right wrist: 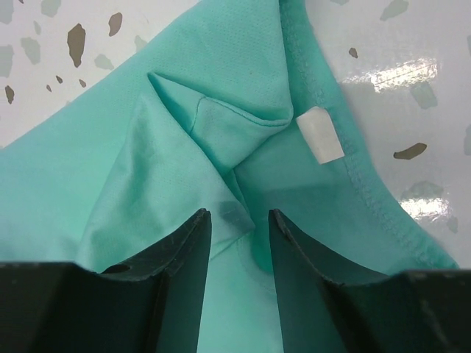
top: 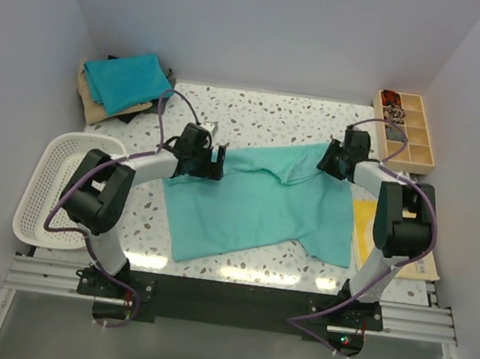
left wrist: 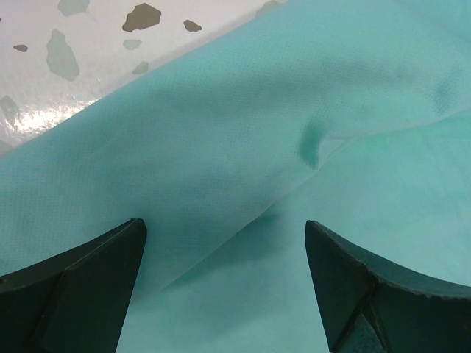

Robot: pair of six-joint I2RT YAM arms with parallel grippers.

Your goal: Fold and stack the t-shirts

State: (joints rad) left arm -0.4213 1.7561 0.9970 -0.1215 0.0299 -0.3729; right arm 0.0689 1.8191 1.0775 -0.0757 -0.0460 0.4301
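Note:
A light sea-green t-shirt (top: 255, 201) lies spread over the middle of the speckled table, its top part bunched and partly folded over. My left gripper (top: 216, 161) hovers at the shirt's upper left edge; in the left wrist view it (left wrist: 226, 228) stands open, wide apart over a fold of the cloth (left wrist: 243, 162). My right gripper (top: 328, 162) is at the shirt's upper right, by the collar. In the right wrist view it (right wrist: 239, 215) is narrowly open with a crease of cloth (right wrist: 213, 140) running between the fingertips. A white label (right wrist: 320, 134) shows by the collar seam.
A folded teal-blue t-shirt (top: 128, 78) tops a tan one (top: 92, 102) and a dark one (top: 132, 116) at the back left. A white mesh basket (top: 53, 187) stands at the left edge. A wooden compartment tray (top: 408, 128) and yellow sheets (top: 363, 234) lie on the right.

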